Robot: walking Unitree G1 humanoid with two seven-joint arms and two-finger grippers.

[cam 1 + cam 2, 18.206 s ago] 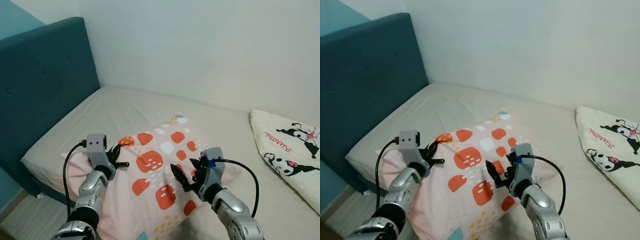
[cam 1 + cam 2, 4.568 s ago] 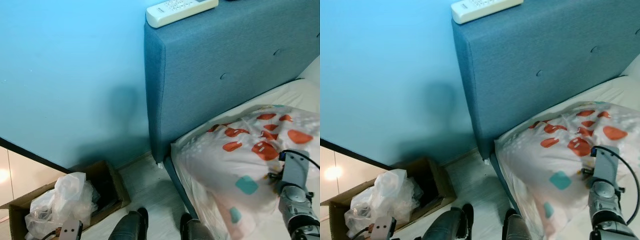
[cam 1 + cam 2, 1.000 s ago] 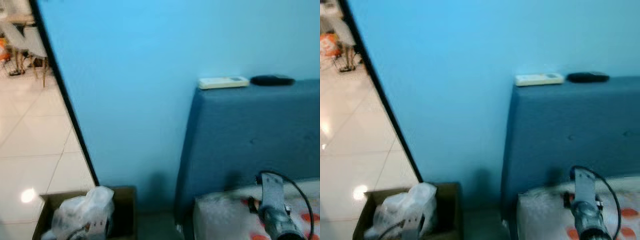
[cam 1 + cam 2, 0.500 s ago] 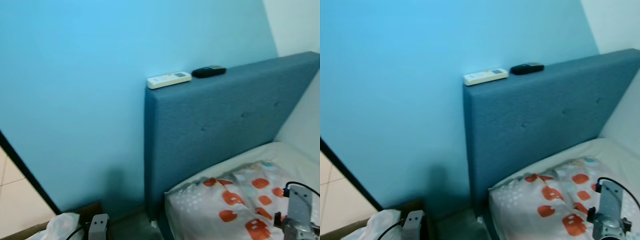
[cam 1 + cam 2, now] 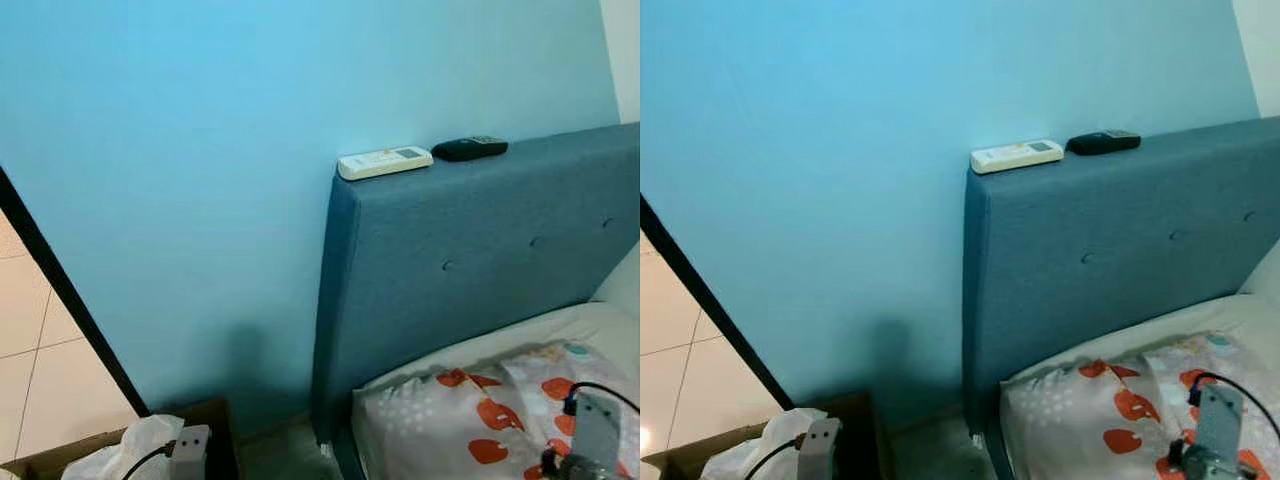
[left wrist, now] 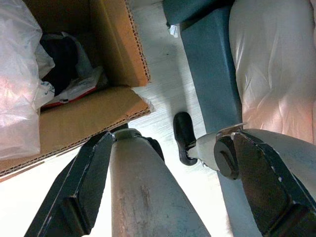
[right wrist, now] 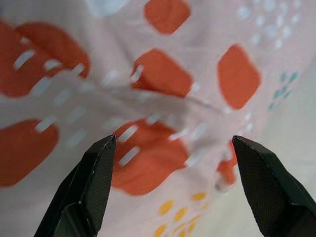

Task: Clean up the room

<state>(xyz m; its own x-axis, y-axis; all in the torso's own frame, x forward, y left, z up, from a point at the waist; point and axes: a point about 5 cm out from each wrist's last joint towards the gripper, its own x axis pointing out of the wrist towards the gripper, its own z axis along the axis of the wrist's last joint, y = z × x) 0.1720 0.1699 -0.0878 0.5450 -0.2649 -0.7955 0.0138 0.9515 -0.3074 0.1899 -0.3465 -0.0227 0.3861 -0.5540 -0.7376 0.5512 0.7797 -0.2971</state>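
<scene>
A pink pillow with orange patches point(image 5: 480, 425) lies at the head of the bed, against the blue headboard point(image 5: 450, 270). My right gripper point(image 7: 173, 143) hangs just above the pillow's cloth point(image 7: 148, 89), open, with nothing between its fingers. Its wrist point(image 5: 597, 440) is at the lower right. My left gripper point(image 6: 173, 136) hangs open and empty by my leg, above the floor beside a cardboard box point(image 6: 118, 44). A white plastic bag point(image 6: 17, 74) sits in the box.
A white remote point(image 5: 385, 162) and a black remote point(image 5: 470, 148) lie on top of the headboard. The blue wall point(image 5: 200, 150) runs behind. A dark door frame point(image 5: 60, 290) and tiled floor point(image 5: 40, 350) are at the left. My foot point(image 6: 183, 133) stands by the bed base.
The camera has swung a little left, so the headboard and remotes sit further right in the picture. Both grippers let go of the pillow long ago; the arms hang as before.
</scene>
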